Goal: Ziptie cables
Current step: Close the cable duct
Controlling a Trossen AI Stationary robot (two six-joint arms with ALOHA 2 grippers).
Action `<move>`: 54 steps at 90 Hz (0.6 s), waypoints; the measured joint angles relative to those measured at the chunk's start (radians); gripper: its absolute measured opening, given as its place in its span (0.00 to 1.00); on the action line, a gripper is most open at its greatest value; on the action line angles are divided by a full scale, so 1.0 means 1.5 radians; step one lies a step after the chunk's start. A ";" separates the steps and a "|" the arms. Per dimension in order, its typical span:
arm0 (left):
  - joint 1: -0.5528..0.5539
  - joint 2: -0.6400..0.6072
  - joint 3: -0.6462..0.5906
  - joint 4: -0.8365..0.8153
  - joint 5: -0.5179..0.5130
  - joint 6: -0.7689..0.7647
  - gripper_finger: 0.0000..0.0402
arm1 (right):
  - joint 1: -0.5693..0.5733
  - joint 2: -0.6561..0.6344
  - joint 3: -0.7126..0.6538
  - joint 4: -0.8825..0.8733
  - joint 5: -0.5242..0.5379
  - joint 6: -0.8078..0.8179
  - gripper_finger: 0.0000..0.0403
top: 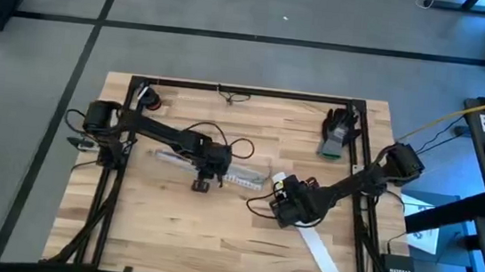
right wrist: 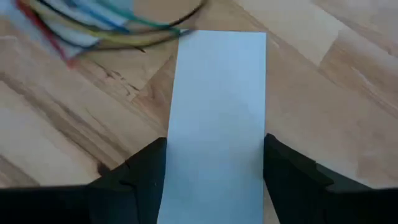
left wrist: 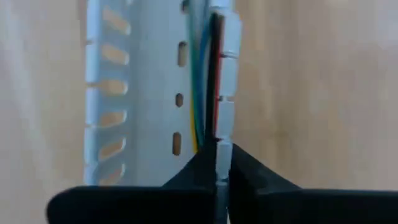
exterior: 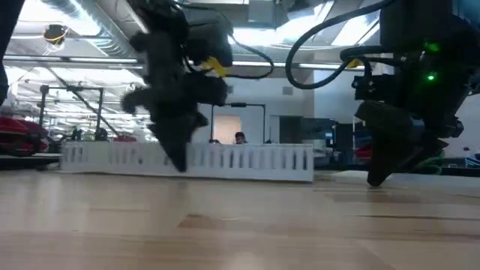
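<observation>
Pale wood covers the bench (top: pixel 171 227), and near its middle we see a white slotted duct (top: pixel 221 171) lying lengthwise across the high view, with the cables (left wrist: pixel 202 81) resting inside it. In the left wrist view these thin wires, green, yellow, dark and red, run straight along the duct's channel, pressed against one toothed wall, so their long axis matches the duct's and points directly away from the left claw (left wrist: pixel 217 171). That claw sits right at the duct, its two dark fingertips drawn close together on either side of the toothed wall beside the wires; we judge it clenched on the duct wall rather than on the cables themselves. The left arm reaches in from the bench's left edge and bends down steeply over the duct, tip at the bench surface in the low view. The right claw (right wrist: pixel 214 162) is lower and to the right in the high view, near the duct's right end, and it grasps a flat white strip (right wrist: pixel 217 112), probably the duct's lid, between widely spaced fingers. From that claw, a loose loop of the cables lies just beyond the strip's far end. The right arm comes in from the right edge, angled toward the centre. We judge the left claw nearer to the wires, and any bundling move would have to work along the duct's length.
</observation>
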 joint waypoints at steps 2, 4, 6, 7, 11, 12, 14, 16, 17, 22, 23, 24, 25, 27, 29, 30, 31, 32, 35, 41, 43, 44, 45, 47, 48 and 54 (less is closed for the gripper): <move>-0.001 -0.001 -0.002 -0.003 0.003 -0.012 0.06 | 0.000 0.000 0.000 0.000 0.001 0.000 0.56; -0.001 -0.001 -0.004 -0.006 0.008 -0.018 0.07 | 0.000 0.000 0.000 -0.001 0.001 0.000 0.56; -0.001 -0.001 -0.005 -0.009 0.012 -0.024 0.09 | 0.000 0.000 0.000 -0.002 0.002 0.000 0.56; -0.001 -0.001 -0.005 -0.010 0.015 -0.025 0.10 | 0.000 0.000 0.000 -0.002 0.002 -0.001 0.56; -0.003 -0.001 -0.005 -0.004 0.021 -0.027 0.14 | 0.000 0.000 0.000 -0.003 0.002 -0.004 0.56; -0.003 -0.001 -0.005 -0.001 0.021 -0.027 0.15 | -0.001 0.000 0.000 -0.003 0.002 -0.005 0.56; -0.003 -0.001 -0.005 0.006 0.022 -0.026 0.17 | -0.001 0.000 0.000 -0.003 0.002 -0.009 0.56; -0.004 -0.001 -0.005 0.013 0.022 -0.024 0.19 | -0.001 0.000 0.000 -0.003 0.002 -0.013 0.56; -0.004 -0.001 -0.004 0.016 0.022 -0.024 0.20 | -0.001 0.000 0.000 -0.003 0.002 -0.015 0.56; -0.004 -0.001 0.000 0.024 0.024 -0.022 0.26 | -0.001 0.000 0.000 -0.004 0.003 -0.019 0.56; -0.005 -0.001 0.001 0.024 0.024 -0.022 0.27 | -0.001 0.000 0.000 -0.004 0.003 -0.020 0.56; -0.005 -0.001 0.002 0.024 0.024 -0.021 0.28 | -0.001 0.000 0.000 -0.004 0.003 -0.020 0.56; -0.005 -0.001 0.004 0.023 0.024 -0.020 0.29 | -0.001 0.000 0.000 -0.004 0.003 -0.020 0.56; -0.005 -0.001 0.008 0.019 0.024 -0.018 0.32 | -0.001 0.000 0.000 -0.005 0.003 -0.020 0.56; -0.005 -0.001 0.012 0.016 0.024 -0.015 0.34 | -0.001 0.000 0.000 -0.006 0.004 -0.020 0.56; -0.005 -0.001 0.015 0.014 0.024 -0.015 0.35 | -0.001 0.000 0.000 -0.006 0.004 -0.020 0.56; -0.005 -0.001 0.017 0.011 0.024 -0.015 0.36 | -0.001 0.000 0.000 -0.007 0.004 -0.020 0.56; -0.005 -0.001 0.020 0.009 0.024 -0.014 0.38 | -0.001 0.000 0.000 -0.007 0.004 -0.020 0.56; -0.005 -0.002 0.028 0.002 0.024 -0.012 0.41 | -0.001 0.000 0.001 -0.010 0.004 -0.020 0.56; -0.004 -0.009 0.045 -0.025 0.024 -0.005 0.46 | -0.001 0.000 0.001 -0.014 0.004 -0.027 0.56; -0.004 -0.012 0.050 -0.029 0.024 -0.002 0.48 | -0.001 0.000 0.001 -0.016 0.004 -0.032 0.56; -0.004 -0.015 0.053 -0.030 0.024 0.001 0.49 | -0.001 -0.001 0.001 -0.019 0.004 -0.034 0.56; -0.004 -0.019 0.055 -0.029 0.024 0.004 0.49 | -0.001 -0.003 0.001 -0.021 0.004 -0.035 0.56; -0.004 -0.025 0.058 -0.026 0.023 0.008 0.51 | 0.000 -0.008 0.001 -0.028 0.003 -0.040 0.56; -0.004 -0.028 0.059 -0.024 0.022 0.010 0.51 | 0.000 -0.010 0.000 -0.033 0.002 -0.044 0.56; -0.002 -0.049 0.063 -0.006 0.022 0.022 0.54 | 0.000 -0.028 -0.002 -0.065 0.006 -0.064 0.56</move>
